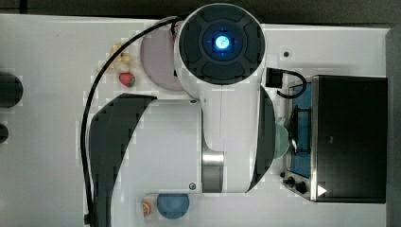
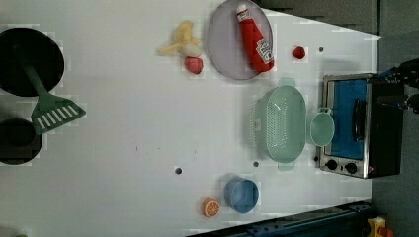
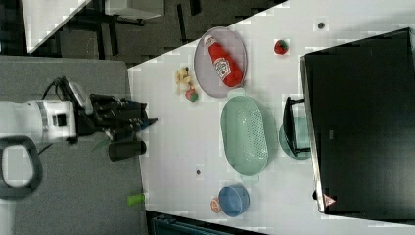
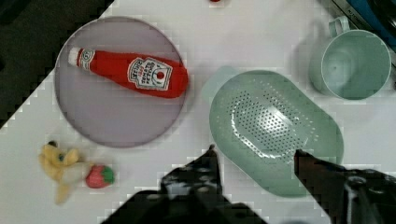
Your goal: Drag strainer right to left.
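Gripper (image 4: 254, 156) fingers spread apart w/ nothing between them, hovering above the strainer (image 4: 275, 128). Strainer sits mid-table (image 2: 123, 123), btwn plate (image 2: 225, 59) & mug (image 2: 322, 128), toward the oven (image 2: 356, 126) edge.

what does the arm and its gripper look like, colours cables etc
The arm is glossy white with dark grey-black joint covers. In the top view a round dark cap carries a glowing blue light, and a black cable loops along the arm's side. The gripper is black, with two dark fingers tapering to points, and its body has a knobbly, studded look.
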Robot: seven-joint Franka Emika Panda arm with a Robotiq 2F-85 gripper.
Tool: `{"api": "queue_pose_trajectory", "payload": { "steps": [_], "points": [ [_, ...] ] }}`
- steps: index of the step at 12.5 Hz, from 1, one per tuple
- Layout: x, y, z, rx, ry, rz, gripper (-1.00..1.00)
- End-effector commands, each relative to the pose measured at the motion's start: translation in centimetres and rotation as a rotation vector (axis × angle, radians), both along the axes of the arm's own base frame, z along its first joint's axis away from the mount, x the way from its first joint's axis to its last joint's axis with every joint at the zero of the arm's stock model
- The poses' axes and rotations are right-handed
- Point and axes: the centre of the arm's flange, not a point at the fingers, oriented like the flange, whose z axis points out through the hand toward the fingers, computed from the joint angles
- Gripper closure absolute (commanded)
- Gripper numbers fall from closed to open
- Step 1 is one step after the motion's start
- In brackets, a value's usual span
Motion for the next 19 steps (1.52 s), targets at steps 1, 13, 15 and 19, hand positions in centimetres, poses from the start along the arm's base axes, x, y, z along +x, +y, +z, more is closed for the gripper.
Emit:
{"api": "queue_pose_trajectory", "payload": {
  "steps": [1,13,15,19],
  "points": [
    [-19.2,-4.0,5.8,0.010,0.011,-0.149,-0.60],
    [-11.2,-3.3,-12.9,-0.007,0.022,-0.326,-1.00],
    [-9.7,-3.2,-18.1,-0.008,-0.003,-0.395,-1.00],
    [-7.5,-2.7,-27.0,-0.016,-0.011,-0.474,-1.00]
  ]
}}
